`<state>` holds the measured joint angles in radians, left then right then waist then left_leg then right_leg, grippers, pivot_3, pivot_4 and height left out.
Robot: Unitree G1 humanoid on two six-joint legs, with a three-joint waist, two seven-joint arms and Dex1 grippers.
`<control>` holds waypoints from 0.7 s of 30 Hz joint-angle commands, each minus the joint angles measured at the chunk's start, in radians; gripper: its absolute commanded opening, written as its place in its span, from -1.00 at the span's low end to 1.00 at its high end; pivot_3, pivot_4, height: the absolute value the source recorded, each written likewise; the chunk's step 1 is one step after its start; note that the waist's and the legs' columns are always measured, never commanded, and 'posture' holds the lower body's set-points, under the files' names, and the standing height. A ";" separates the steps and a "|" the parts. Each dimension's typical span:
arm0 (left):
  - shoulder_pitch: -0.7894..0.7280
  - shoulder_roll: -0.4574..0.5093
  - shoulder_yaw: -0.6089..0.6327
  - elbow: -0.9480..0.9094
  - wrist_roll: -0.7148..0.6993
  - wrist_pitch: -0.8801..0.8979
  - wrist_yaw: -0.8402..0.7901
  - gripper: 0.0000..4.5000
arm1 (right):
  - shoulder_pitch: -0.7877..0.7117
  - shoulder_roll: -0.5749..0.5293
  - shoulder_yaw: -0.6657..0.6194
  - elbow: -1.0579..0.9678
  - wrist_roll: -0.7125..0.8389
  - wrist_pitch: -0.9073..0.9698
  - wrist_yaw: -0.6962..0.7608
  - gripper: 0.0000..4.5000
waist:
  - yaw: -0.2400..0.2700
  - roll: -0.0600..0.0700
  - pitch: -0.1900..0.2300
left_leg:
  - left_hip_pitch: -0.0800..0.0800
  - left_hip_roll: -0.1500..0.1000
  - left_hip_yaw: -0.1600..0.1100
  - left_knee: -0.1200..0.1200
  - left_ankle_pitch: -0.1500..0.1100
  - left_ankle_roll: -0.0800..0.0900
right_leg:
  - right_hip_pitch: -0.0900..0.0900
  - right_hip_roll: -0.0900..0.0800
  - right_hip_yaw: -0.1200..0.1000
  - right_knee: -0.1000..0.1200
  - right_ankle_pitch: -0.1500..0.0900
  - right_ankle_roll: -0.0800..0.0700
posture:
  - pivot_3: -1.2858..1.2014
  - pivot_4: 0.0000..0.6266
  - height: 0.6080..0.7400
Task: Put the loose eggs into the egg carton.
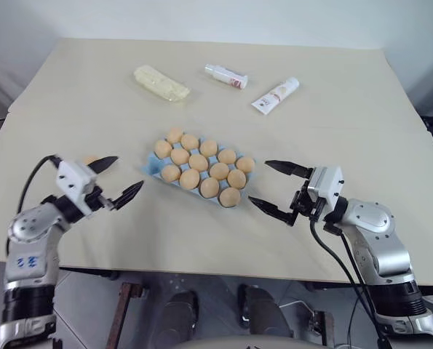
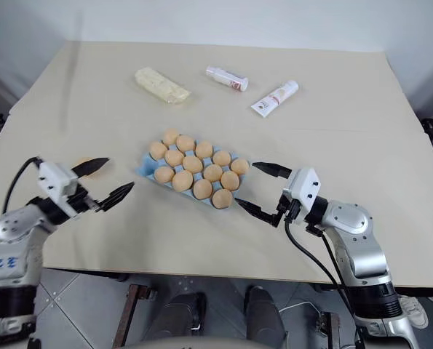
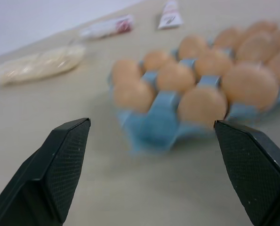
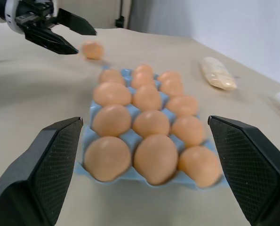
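Diagonally, egg carton [image 1: 196, 169] long axis far-left to near-right, one loose egg [image 4: 92, 49] beside.

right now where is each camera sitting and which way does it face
Left eye and right eye views: on the head, looking forward and down at the beige table; both arms show, left gripper and right gripper open beside the light blue moulded egg carton.
Left wrist view: on the left wrist, looking between its black fingers at the carton's end.
Right wrist view: on the right wrist, facing across the carton to the left gripper and one loose pale orange egg.
Shared: the carton full of eggs, and the pale yellow wrapped block.
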<state>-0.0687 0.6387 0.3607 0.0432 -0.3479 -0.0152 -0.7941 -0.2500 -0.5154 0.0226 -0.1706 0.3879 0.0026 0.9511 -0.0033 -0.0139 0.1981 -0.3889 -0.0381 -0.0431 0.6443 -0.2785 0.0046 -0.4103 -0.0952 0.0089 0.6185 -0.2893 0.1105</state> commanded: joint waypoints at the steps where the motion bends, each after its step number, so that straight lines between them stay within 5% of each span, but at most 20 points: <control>1: 0.115 -0.004 0.136 -0.034 -0.022 -0.029 0.056 0.99 | -0.031 0.010 0.002 0.012 0.021 -0.018 0.030 1.00 | 0.000 0.000 0.000 | 0.000 0.000 0.000 0.000 0.000 0.000 | 0.000 0.000 0.000 0.000 0.000 0.000 | 0.03 -0.52 1.00; 8: 0.288 -0.156 0.301 -0.046 -0.013 -0.053 0.290 0.99 | -0.057 0.028 0.018 0.038 0.020 -0.025 0.065 1.00 | 0.006 0.000 0.000 | -0.001 0.000 -0.002 -0.001 -0.001 0.001 | 0.001 -0.001 -0.001 -0.003 0.000 0.000 | 0.03 -0.52 1.00; 13: 0.342 -0.246 0.310 -0.101 -0.029 -0.027 0.379 0.99 | -0.081 0.035 0.023 0.058 0.018 -0.021 0.087 1.00 | 0.005 -0.001 0.000 | 0.000 0.000 -0.001 -0.001 -0.001 0.001 | 0.002 -0.001 -0.001 -0.004 0.000 0.000 | 0.03 -0.52 1.00; 21: 0.144 -0.177 0.208 -0.114 0.003 0.105 0.444 0.99 | -0.098 0.038 0.022 0.074 0.016 -0.022 0.104 1.00 | 0.012 -0.001 0.000 | 0.000 0.000 -0.002 0.000 -0.001 0.001 | 0.002 -0.001 -0.002 -0.003 0.001 -0.001 | 0.03 -0.52 1.00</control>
<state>0.1015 0.4316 0.5817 -0.0625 -0.3511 0.0752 -0.3600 -0.3415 -0.4814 0.0532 -0.0763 0.3883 -0.0013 1.0512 0.0084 -0.0147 0.1976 -0.3894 -0.0379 -0.0453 0.6448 -0.2793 0.0052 -0.4083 -0.0957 0.0068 0.6153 -0.2882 0.1096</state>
